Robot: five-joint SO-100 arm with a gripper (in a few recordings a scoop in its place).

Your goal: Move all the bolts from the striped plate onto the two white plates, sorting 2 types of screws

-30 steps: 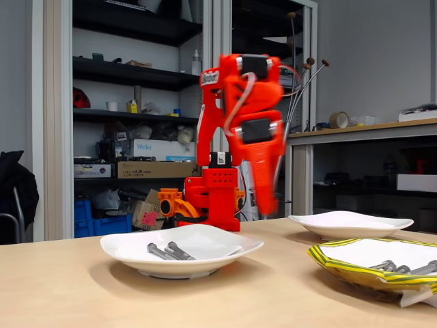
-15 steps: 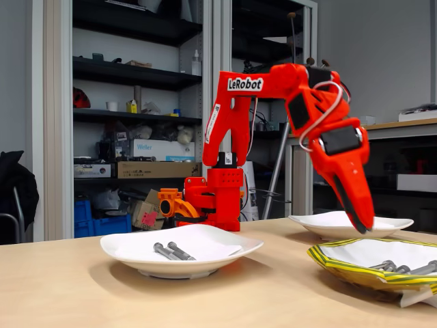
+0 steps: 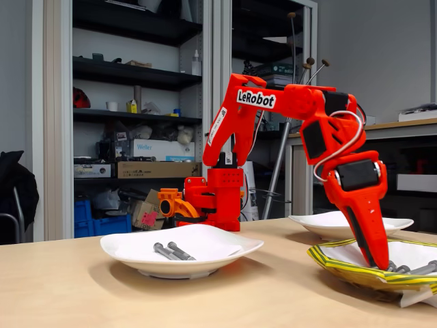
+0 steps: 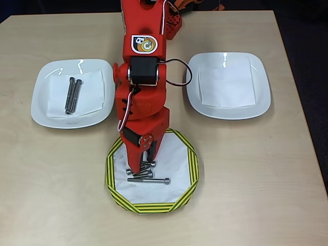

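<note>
Arm reaches into the striped plate [image 4: 190, 165] with bolts bunched at its fingertips.

We see the gripper [image 4: 142, 166] low over a tight cluster of short bolts [image 4: 147, 165], one long bolt [image 4: 148, 180] just beside it; its jaws are slightly parted. Two long bolts [image 4: 72, 95] lie on the left white plate [image 4: 41, 102]; the right white plate [image 4: 261, 87] holds none. We judge it may pinch two bolts together, or nudge the long one aside.
</note>
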